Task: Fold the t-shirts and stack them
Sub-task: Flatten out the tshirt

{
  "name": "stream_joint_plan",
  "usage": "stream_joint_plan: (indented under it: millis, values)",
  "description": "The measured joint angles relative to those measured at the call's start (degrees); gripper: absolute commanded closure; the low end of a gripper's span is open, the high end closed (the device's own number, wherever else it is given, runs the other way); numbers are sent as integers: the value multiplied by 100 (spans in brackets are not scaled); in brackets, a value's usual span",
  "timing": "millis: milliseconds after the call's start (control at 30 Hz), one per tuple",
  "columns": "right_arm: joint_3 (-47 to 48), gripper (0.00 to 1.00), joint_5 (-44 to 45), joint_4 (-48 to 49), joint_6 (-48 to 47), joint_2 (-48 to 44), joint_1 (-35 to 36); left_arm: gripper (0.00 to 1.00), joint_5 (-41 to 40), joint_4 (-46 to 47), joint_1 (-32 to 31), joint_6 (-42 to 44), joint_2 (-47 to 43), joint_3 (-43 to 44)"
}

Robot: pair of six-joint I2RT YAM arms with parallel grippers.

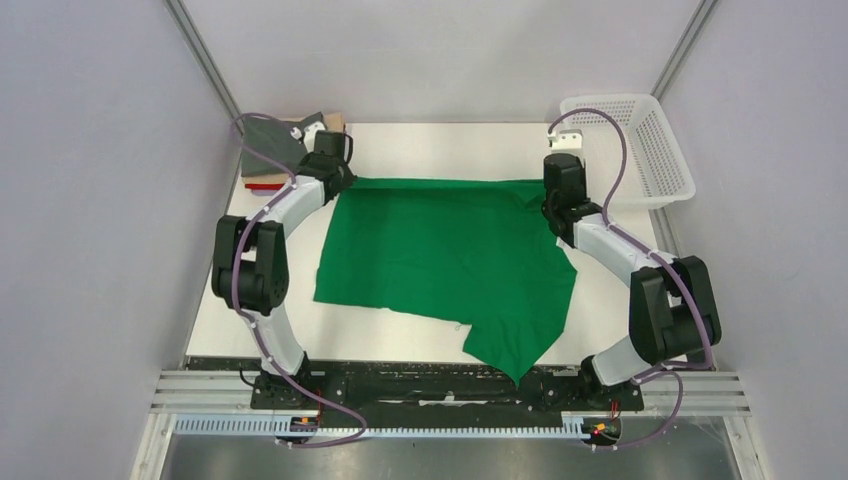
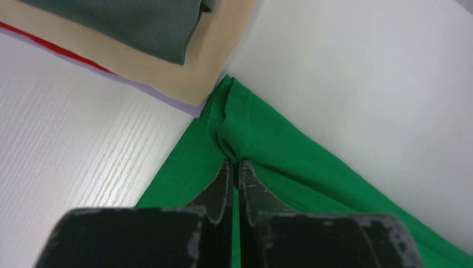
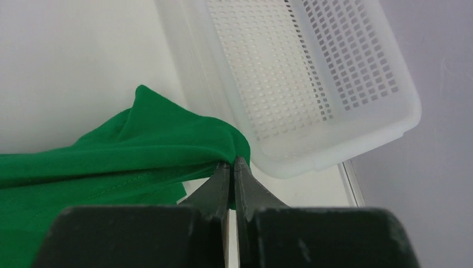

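A white surface [image 1: 400, 335] sits boxed in by pale grey walls [image 1: 90, 200]. Nearest the arm bases, one corner of the green t-shirt [image 1: 450, 250] droops over the near edge of the surface. The rest lies spread across the middle, mostly flat but skewed, with no fold made in it that the pictures show.

At its far left corner the left pincer [image 2: 234, 162] is pressed together on a small ruck of green cloth. At the far right corner the right pincer [image 3: 231, 162] pinches a raised bunch of the same shirt.

Beyond the left pincer, in the far left corner, is a folded pile touching the green corner. It has a grey shirt [image 2: 139, 22] on top, a tan shirt [image 2: 184, 72] under it and a red shirt [image 2: 50, 47] showing only as a thin edge. A white mesh basket [image 3: 346, 151] stands far right, just beside the pinched cloth.

Judging by this, at least three shirts are folded and stacked. The green one has yet to be folded and added to the pile, and both far corners are held ready for a first fold.
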Motion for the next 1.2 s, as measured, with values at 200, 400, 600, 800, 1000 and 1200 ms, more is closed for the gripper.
stream_joint_plan:
  millis: [200,400,600,800,1000,1200]
  values:
    - [103,100,4,160,166,7,-4,98,-229,-22,0,0,181,468]
    - [114,100,-120,-422,527,-750,0,98,-352,-17,-2,2,179,566]
    - [-343,100,-1510,-1226,815,-2966,7,98,-326,-2,-7,0,-157,289]
    - [-787,100,-2522,-1530,1005,-4603,7,98,-210,105,-7,-2,-881,-219]
    - [-345,100,-1974,-1606,1139,-3104,-15,98,-431,168,11,4,-868,-79]
    - [2586,98,-481,-2227,1416,634,-98,98,-944,-55,37,11,382,1572]
